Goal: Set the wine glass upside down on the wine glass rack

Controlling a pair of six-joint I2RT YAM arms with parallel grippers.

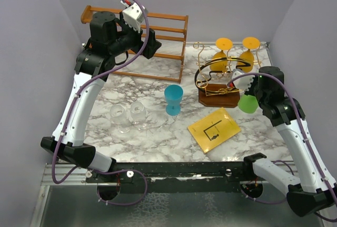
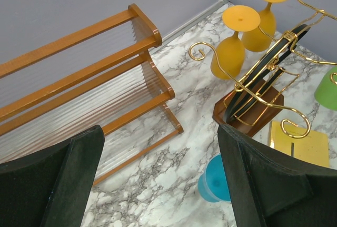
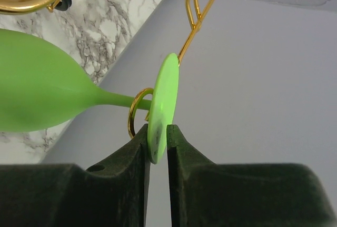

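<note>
The green wine glass [image 1: 247,104] hangs bowl down at the near right side of the wine glass rack [image 1: 218,98], a gold wire stand on a dark brown base. In the right wrist view its stem passes through a gold curled hook [image 3: 138,114] and its foot [image 3: 163,100] stands between my right gripper's [image 3: 158,129] fingers. The foot leans on the left finger, with a thin gap to the right finger, so the jaws are narrowly open. My left gripper [image 1: 152,42] is wide open and empty, high above the slatted shelf; the rack [image 2: 250,114] shows in its view.
Two orange glasses [image 1: 224,53] [image 1: 250,49] hang upside down at the rack's far side. A blue cup [image 1: 173,99], two clear glasses [image 1: 138,114] and a yellow card [image 1: 214,129] are on the marble top. The orange-brown slatted shelf [image 1: 168,40] stands at the back left.
</note>
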